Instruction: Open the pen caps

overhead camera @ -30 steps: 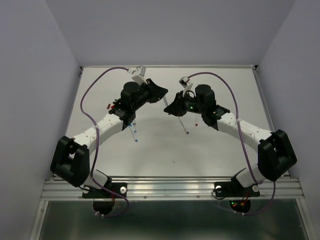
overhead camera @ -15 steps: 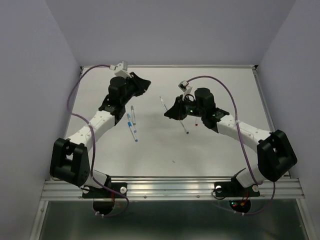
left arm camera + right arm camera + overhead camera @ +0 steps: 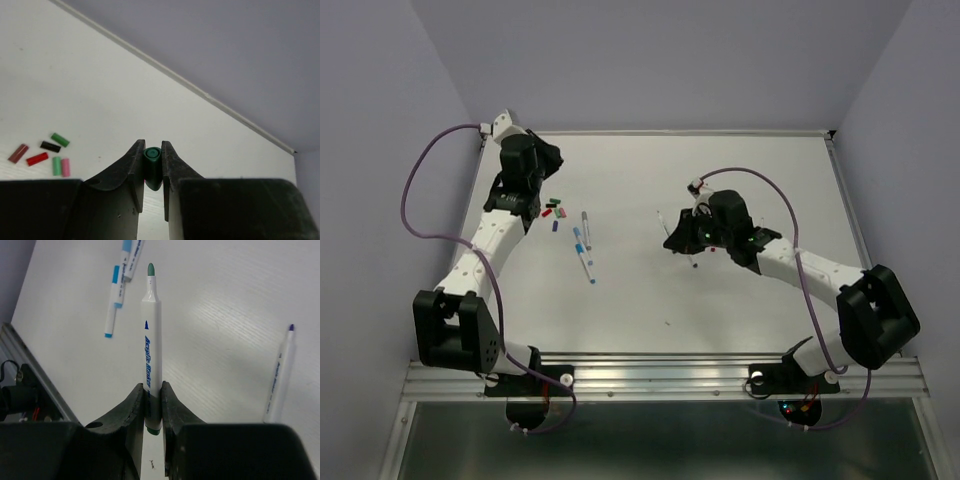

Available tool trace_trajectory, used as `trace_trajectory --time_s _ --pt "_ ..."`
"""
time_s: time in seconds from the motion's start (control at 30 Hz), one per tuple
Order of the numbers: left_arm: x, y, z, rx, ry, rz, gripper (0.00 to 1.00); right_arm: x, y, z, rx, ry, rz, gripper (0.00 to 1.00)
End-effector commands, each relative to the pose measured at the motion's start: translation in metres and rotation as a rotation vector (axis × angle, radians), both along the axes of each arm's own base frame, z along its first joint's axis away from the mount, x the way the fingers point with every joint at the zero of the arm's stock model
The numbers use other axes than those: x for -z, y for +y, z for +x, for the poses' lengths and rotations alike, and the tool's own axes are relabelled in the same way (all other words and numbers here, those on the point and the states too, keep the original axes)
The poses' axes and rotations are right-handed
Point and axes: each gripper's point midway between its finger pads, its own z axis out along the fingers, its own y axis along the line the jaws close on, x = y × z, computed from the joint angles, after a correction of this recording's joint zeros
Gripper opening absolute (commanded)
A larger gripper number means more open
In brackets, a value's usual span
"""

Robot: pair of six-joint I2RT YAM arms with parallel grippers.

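Note:
My left gripper [image 3: 152, 145] is shut on a dark green pen cap [image 3: 152, 159] and holds it above the table's back left part; in the top view it [image 3: 549, 157] hangs just behind a cluster of loose caps [image 3: 552, 210]. These caps, maroon [image 3: 18, 153], red [image 3: 37, 159], black [image 3: 50, 146], green [image 3: 60, 139] and pink [image 3: 65, 167], lie on the table. My right gripper [image 3: 151, 387] is shut on an uncapped green-tipped pen [image 3: 151, 335], held mid-table in the top view [image 3: 672, 236].
Blue pens [image 3: 116, 300] lie on the table left of centre, also visible from above [image 3: 582, 245]. A purple-tipped pen [image 3: 279, 377] lies to the right of my right gripper. The table's raised back edge [image 3: 175, 77] runs close behind the left gripper.
My left arm has swung left and back, from mid-table to the back left corner by the loose caps. My right gripper has stayed mid-table with its pen, shifting slightly lower.

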Motion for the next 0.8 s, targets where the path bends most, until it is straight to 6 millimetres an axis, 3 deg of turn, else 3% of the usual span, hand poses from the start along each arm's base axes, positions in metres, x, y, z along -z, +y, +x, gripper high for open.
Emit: trace_trajectory --time_s 0.0,0.17,0.27,0.53,0.77 --pt "0.061 0.048 -0.011 -0.156 0.269 0.114 0.00 0.006 -0.032 0.040 0.209 0.011 -0.105 0.01" --pt "0.130 0.062 -0.012 -0.135 0.502 0.159 0.05 0.025 -0.079 0.066 0.391 0.037 -0.237 0.01" --pt "0.156 0.067 -0.009 -0.145 0.583 0.177 0.05 0.038 -0.097 0.072 0.450 0.054 -0.328 0.01" --pt "0.197 0.072 -0.006 -0.145 0.699 0.218 0.09 0.069 -0.127 0.075 0.562 0.111 -0.444 0.01" --pt "0.206 0.073 -0.005 -0.146 0.713 0.220 0.21 0.076 -0.140 0.070 0.583 0.136 -0.474 0.02"
